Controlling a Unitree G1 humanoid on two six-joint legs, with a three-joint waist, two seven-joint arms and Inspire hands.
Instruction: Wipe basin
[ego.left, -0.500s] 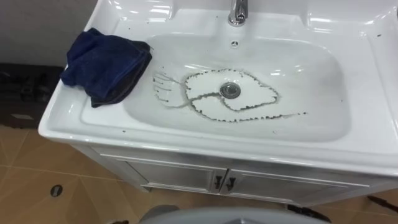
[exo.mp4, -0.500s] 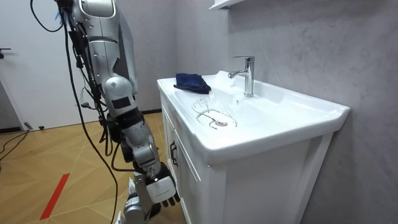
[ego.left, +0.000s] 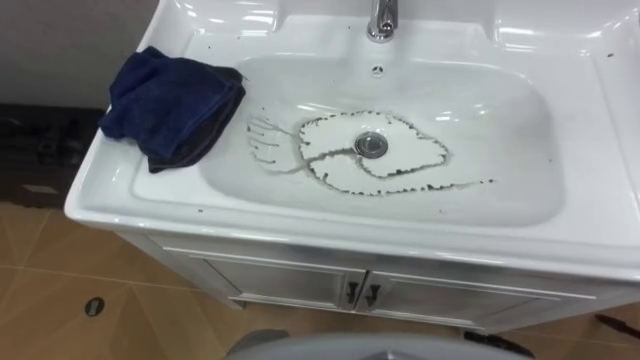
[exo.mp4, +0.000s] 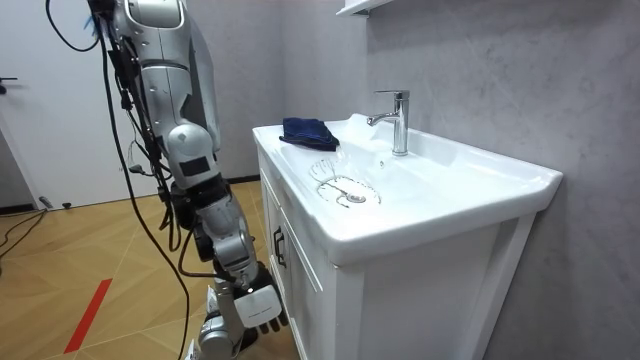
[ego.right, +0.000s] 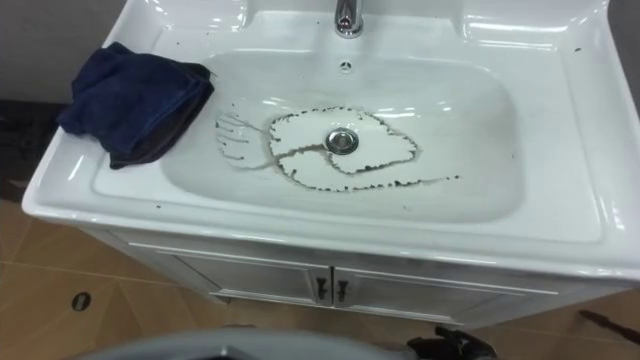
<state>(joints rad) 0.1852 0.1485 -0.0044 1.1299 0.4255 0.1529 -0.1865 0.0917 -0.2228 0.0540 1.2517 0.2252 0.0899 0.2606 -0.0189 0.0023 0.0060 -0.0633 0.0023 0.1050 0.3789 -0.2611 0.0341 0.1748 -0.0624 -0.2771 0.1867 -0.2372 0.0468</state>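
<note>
I stand at the white basin (ego.left: 600, 150). Dark dirt rings (ego.left: 350, 189) lie around the drain (ego.left: 370, 144), below the tap (ego.left: 381, 20). The blue cloth (ego.left: 172, 105) sits bunched up on the basin's left rim. My right hand (exo.mp4: 258, 308) hangs low beside the cabinet (exo.mp4: 300, 262), fingers loose and holding nothing.

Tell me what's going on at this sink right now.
Nothing is being handled yet. The robot stands before the white basin, its right hand hanging low beside the cabinet. The dark blue cloth lies untouched on the basin's left rim. Dark dirty rings lie around the drain, so the wiping has not begun.
</note>
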